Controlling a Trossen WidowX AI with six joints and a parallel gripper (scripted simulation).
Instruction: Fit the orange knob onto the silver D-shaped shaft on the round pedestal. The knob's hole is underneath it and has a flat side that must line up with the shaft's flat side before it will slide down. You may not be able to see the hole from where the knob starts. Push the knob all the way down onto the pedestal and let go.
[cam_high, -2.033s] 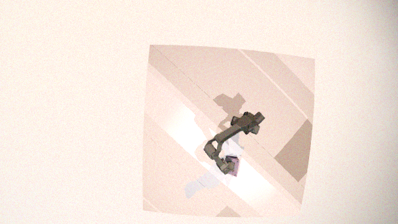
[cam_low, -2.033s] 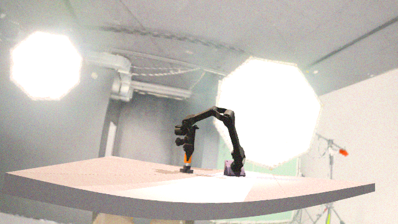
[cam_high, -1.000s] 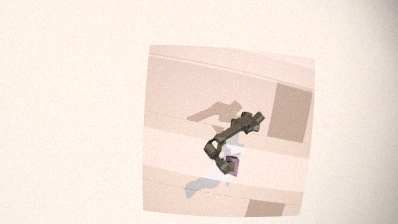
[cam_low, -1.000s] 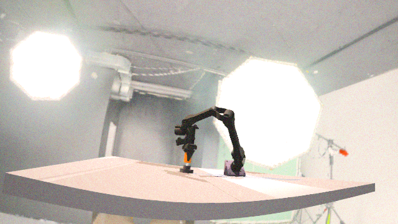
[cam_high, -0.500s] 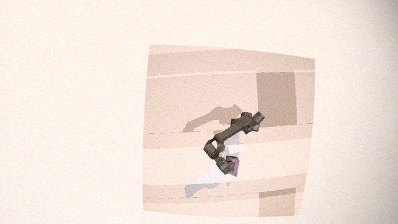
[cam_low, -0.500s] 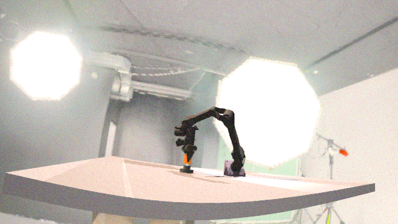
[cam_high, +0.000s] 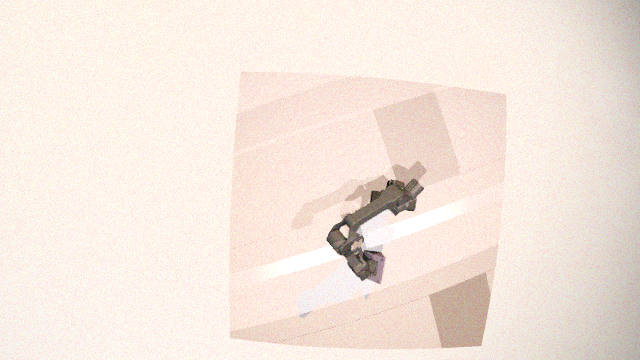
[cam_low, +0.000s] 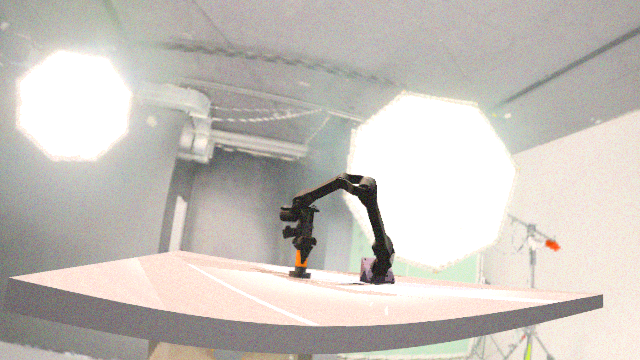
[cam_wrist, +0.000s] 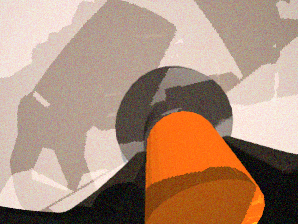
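Note:
The orange knob (cam_low: 298, 258) (cam_wrist: 182, 135) is upright between the fingers of my gripper (cam_low: 303, 246) (cam_wrist: 184, 152), which is shut on it. The round dark grey pedestal (cam_low: 293, 274) (cam_wrist: 131, 110) is directly below. In the exterior view, the knob's lower end reaches down to the pedestal. In the wrist view the knob covers the shaft and part of the pedestal. The knob's hole and both flat sides are hidden. In the top view the arm hides knob and pedestal.
A purple block (cam_high: 380, 270) (cam_low: 367, 269) stands against the arm's base, to the right of the pedestal in the exterior view. Shadows and bright bands cross the pale table top (cam_high: 300, 170) (cam_low: 225, 305).

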